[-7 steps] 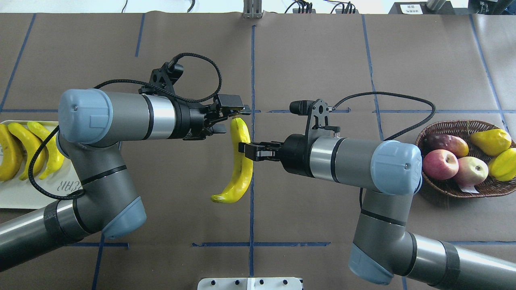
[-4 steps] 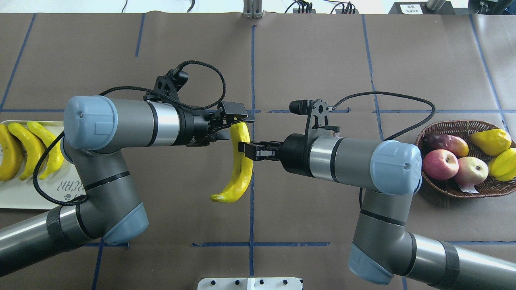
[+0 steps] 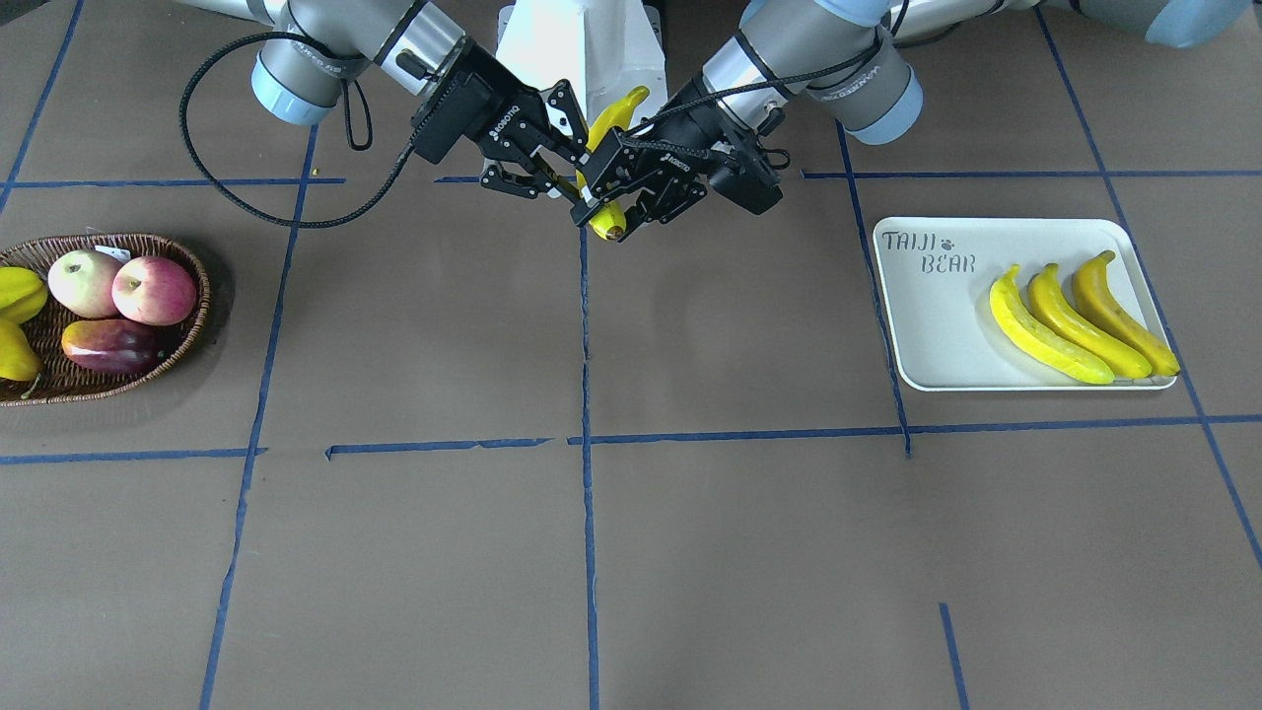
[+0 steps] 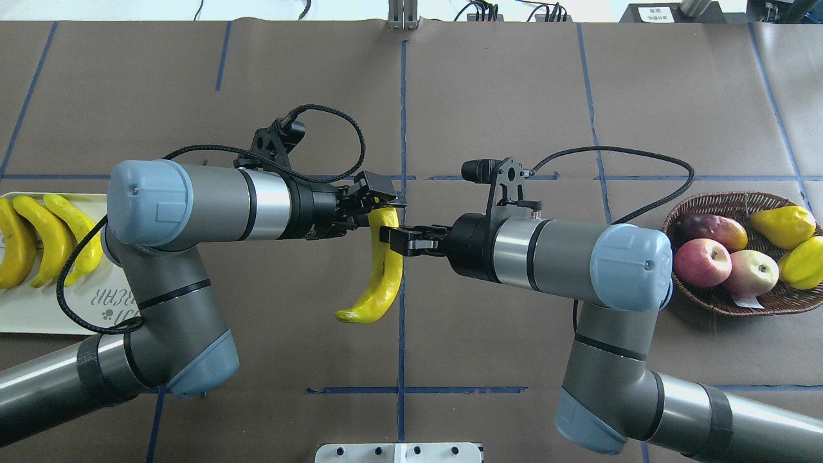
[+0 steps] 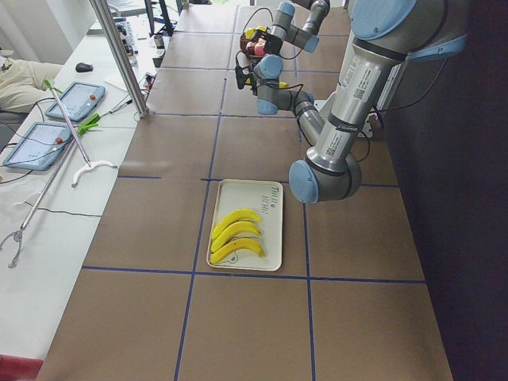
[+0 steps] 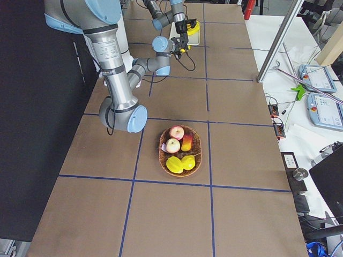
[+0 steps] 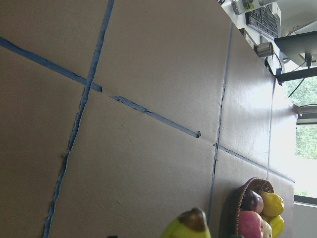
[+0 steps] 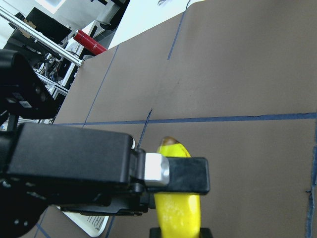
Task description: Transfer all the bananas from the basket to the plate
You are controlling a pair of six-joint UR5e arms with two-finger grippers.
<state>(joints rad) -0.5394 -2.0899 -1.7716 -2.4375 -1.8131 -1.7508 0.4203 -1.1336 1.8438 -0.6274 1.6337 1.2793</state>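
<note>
Yellow banana (image 4: 386, 276) hangs above the desk (image 4: 501, 96) between basket (image 4: 707, 299) and plate (image 4: 38, 308) for hand-over: my right claw (image 4: 388, 239) clamps it off-centre, my left claw (image 4: 379, 200) straddles its far end, grip not discernible.

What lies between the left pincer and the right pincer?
One banana: the right pincer grips it; the left pincer flanks its end. Overhead view.

Probably a robotics lab: tape-gridded table (image 3: 739, 552), tablets (image 5: 75, 99), aluminium post (image 5: 117, 55).
</note>
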